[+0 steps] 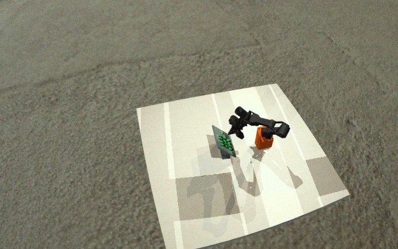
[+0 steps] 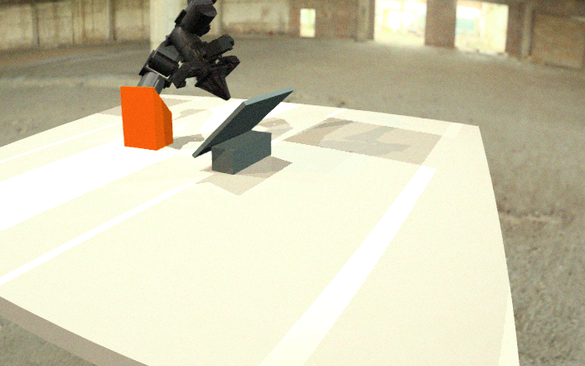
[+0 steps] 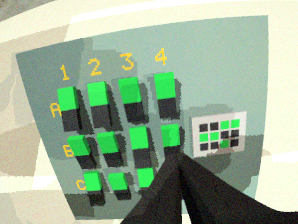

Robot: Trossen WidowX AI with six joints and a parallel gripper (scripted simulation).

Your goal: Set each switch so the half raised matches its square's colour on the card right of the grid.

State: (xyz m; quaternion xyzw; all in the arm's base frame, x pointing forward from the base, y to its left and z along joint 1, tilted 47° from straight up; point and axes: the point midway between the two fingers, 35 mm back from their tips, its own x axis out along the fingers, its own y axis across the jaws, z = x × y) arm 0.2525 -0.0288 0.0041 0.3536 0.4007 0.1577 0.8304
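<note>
We see our shut black gripper (image 3: 178, 163) at six o'clock, tip drawn back clear of the teal switch panel.

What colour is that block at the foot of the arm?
Bright orange; the exterior view shows it best.

- My matte black, six-joint arm (image 1: 264, 121) is built of chunky, boxy links with rounded cylindrical housings at the joints.
- It grows out of a bright orange, block-shaped base (image 2: 144, 117) with a slanted top edge and flat, unmarked faces.
- From the side I see a paler grey band on the link just above that base.
- My black parallel-jaw gripper (image 2: 218, 88) tapers to a sharp wedge; up close its two dark fingers read as smooth, plain triangles pressed together.
- I cannot make out cables, screws or lettering.
</note>
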